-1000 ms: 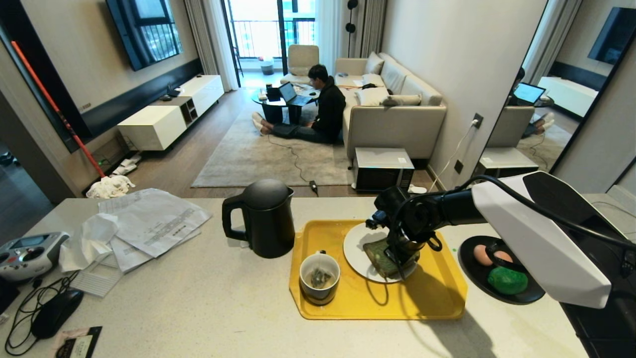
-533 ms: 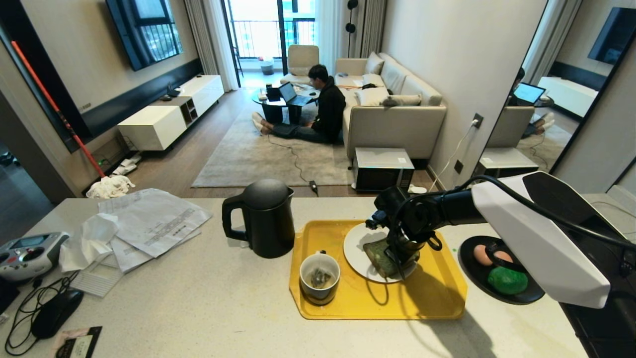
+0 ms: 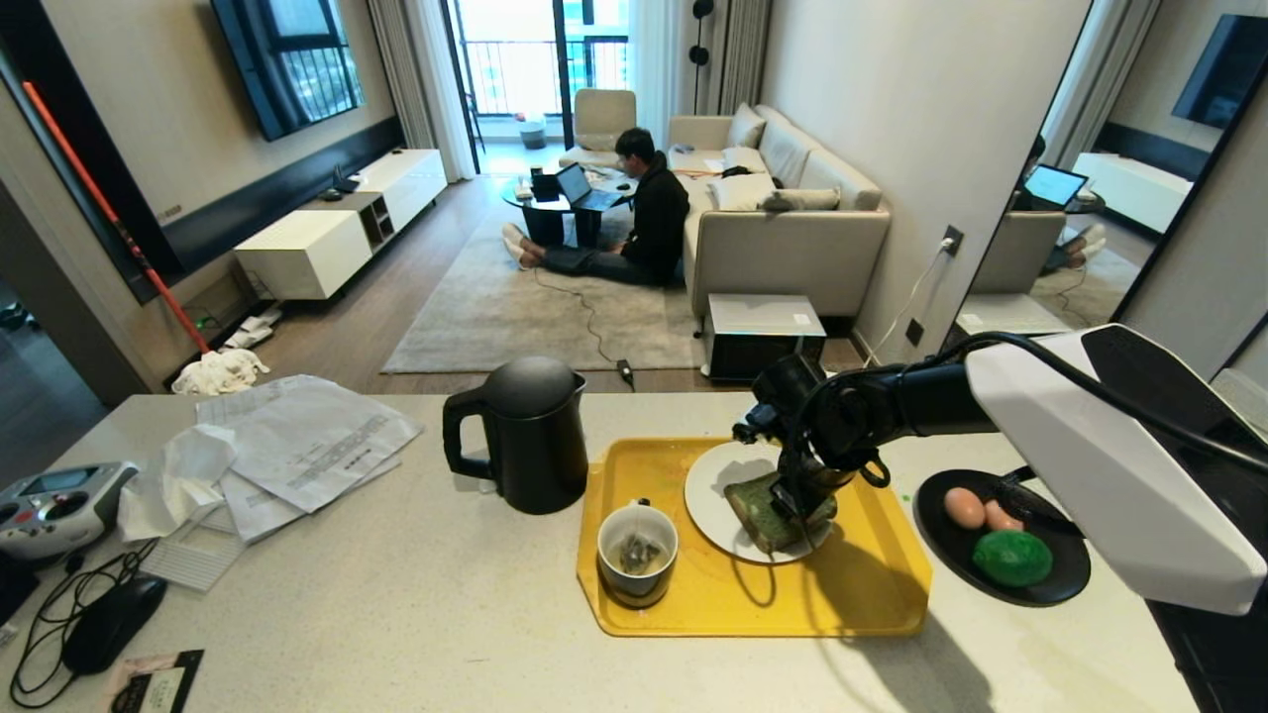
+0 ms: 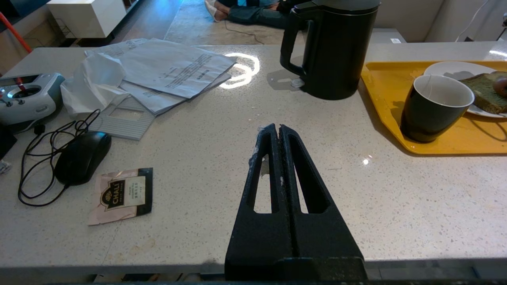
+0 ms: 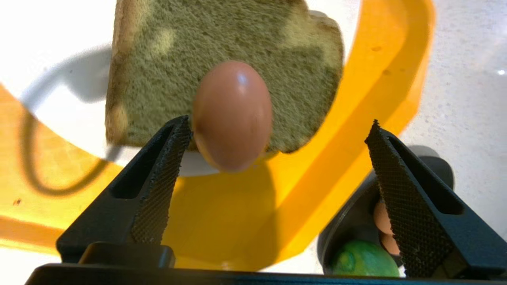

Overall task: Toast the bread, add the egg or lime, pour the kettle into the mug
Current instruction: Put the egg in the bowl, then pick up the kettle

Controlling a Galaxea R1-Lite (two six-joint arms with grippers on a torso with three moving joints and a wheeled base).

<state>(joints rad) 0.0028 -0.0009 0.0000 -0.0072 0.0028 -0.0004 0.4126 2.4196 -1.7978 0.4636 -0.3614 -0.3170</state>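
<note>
Right gripper (image 5: 273,158) now spread wide above bread (image 5: 222,63); was clamped second ago; egg (image 5: 231,114) freed, resting on slice on plate (image 3: 708,495); arm lifted slightly; egg step looks done; kettle (image 3: 530,431) pour into mug (image 3: 637,555) remains; left gripper (image 4: 279,132) clenched, idle.

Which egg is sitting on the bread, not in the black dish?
The egg right by the open right gripper lies on the green bread on the white plate. The other two eggs sit in the black dish beside the lime.
</note>
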